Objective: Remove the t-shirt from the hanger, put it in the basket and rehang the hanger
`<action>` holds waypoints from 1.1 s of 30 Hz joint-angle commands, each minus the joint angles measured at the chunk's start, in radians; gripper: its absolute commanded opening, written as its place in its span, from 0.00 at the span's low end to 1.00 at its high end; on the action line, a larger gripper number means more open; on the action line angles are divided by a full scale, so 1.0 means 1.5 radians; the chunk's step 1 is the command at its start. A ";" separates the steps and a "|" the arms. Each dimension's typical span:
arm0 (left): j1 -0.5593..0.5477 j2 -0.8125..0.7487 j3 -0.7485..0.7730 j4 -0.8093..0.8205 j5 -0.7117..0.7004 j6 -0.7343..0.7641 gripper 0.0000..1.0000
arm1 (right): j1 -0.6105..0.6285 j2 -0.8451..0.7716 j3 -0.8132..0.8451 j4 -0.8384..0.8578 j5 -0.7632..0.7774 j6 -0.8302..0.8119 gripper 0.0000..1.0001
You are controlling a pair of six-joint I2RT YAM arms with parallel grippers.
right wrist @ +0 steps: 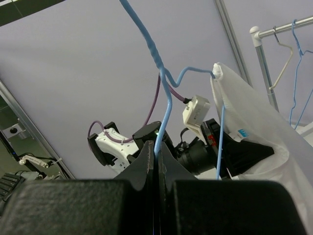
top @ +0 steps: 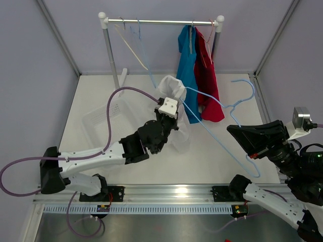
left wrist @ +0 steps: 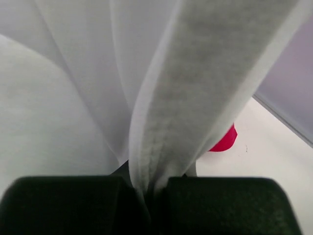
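A white t-shirt hangs bunched on one end of a light-blue wire hanger, held above the middle of the table. My left gripper is shut on a fold of the shirt. In the left wrist view the white cloth runs down between the closed fingers. My right gripper is shut on the hanger near its neck. In the right wrist view the blue wire rises from between the closed jaws, with the shirt draped over its far end.
A clothes rack at the back carries a blue shirt, a red shirt and two bare hangers. A clear plastic basket sits on the table's left, beside the left arm.
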 commanded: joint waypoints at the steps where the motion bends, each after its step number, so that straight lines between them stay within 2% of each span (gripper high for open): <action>1: -0.015 -0.066 0.012 0.028 -0.028 0.031 0.00 | 0.002 -0.013 0.028 0.014 0.009 -0.022 0.00; 7: -0.019 -0.173 0.115 -0.114 0.059 0.057 0.00 | 0.002 -0.066 0.050 -0.049 0.082 -0.059 0.00; 12: -0.006 -0.218 0.226 -0.233 0.045 0.113 0.00 | 0.002 -0.075 0.054 -0.102 0.167 -0.083 0.00; 13: 0.002 -0.205 0.297 -0.260 0.041 0.131 0.00 | 0.003 -0.071 0.052 -0.107 0.177 -0.086 0.00; 16: 0.057 -0.160 0.431 -0.353 0.044 0.160 0.00 | 0.002 -0.046 0.049 -0.130 0.231 -0.097 0.00; 20: 0.156 -0.112 0.513 -0.432 0.062 0.176 0.00 | 0.002 -0.037 0.028 -0.139 0.297 -0.105 0.00; 23: 0.223 -0.098 0.515 -0.457 0.060 0.169 0.00 | 0.002 -0.030 0.019 -0.147 0.338 -0.116 0.00; 26: 0.289 -0.133 0.467 -0.456 0.084 0.125 0.00 | 0.002 -0.030 0.016 -0.162 0.355 -0.122 0.00; 28: 0.323 -0.156 0.415 -0.456 0.117 0.079 0.00 | 0.002 -0.028 0.015 -0.166 0.344 -0.119 0.00; 31: 0.413 -0.193 0.322 -0.441 0.165 0.018 0.00 | 0.002 -0.015 0.008 -0.162 0.315 -0.114 0.00; 33: 0.442 -0.208 0.277 -0.425 0.201 -0.005 0.00 | 0.002 -0.002 0.004 -0.155 0.299 -0.111 0.00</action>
